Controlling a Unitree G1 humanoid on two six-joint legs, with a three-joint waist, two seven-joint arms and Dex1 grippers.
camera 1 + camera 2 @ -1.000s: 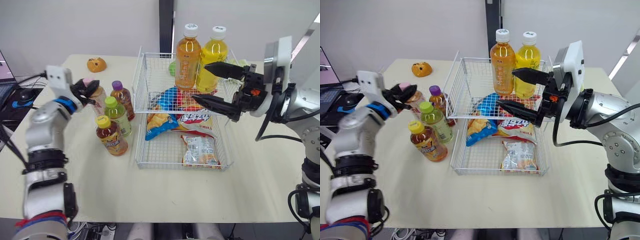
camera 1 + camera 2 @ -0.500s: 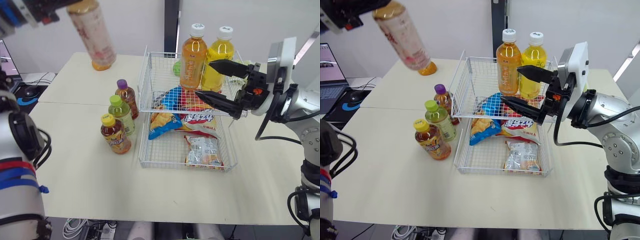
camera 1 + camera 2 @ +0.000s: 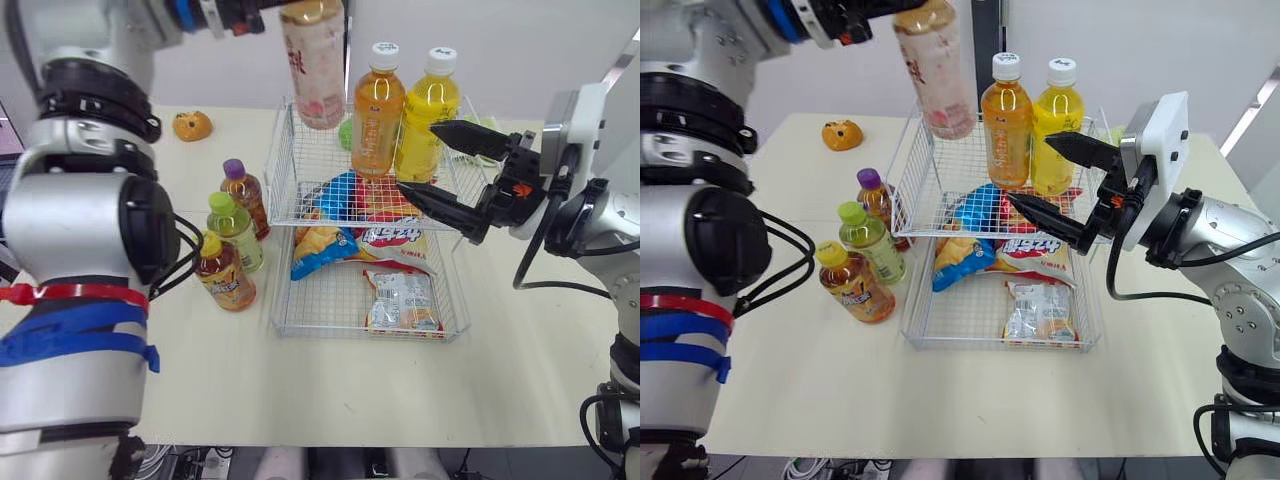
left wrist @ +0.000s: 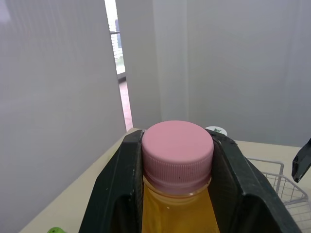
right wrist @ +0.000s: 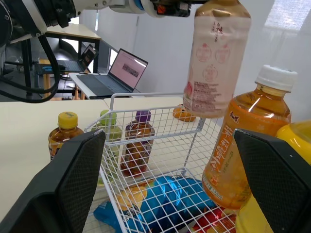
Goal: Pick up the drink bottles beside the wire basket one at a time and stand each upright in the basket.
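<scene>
My left gripper [image 4: 177, 155] is shut on the pink cap of a pink-labelled bottle [image 3: 313, 65]. The bottle hangs upright in the air over the back left corner of the wire basket [image 3: 330, 325]. An orange tea bottle [image 3: 375, 110] and a yellow bottle [image 3: 425, 115] stand upright at the basket's back. Left of the basket stand three small bottles: purple-capped [image 3: 245, 198], green-capped [image 3: 236, 232] and yellow-capped [image 3: 224, 272]. My right gripper [image 3: 418, 157] is open over the basket's right side, just in front of the yellow bottle, holding nothing.
Snack bags lie in the basket: a blue one [image 3: 335, 200] and a clear one [image 3: 402, 300] near the front. An orange bun-shaped toy [image 3: 192, 126] sits at the table's back left. A laptop [image 5: 124, 70] stands on a desk beyond the table's left.
My left gripper lifted the pink bottle from the table beside the basket and carried it up and rightward to above the basket's back left corner. The right gripper barely moved.
</scene>
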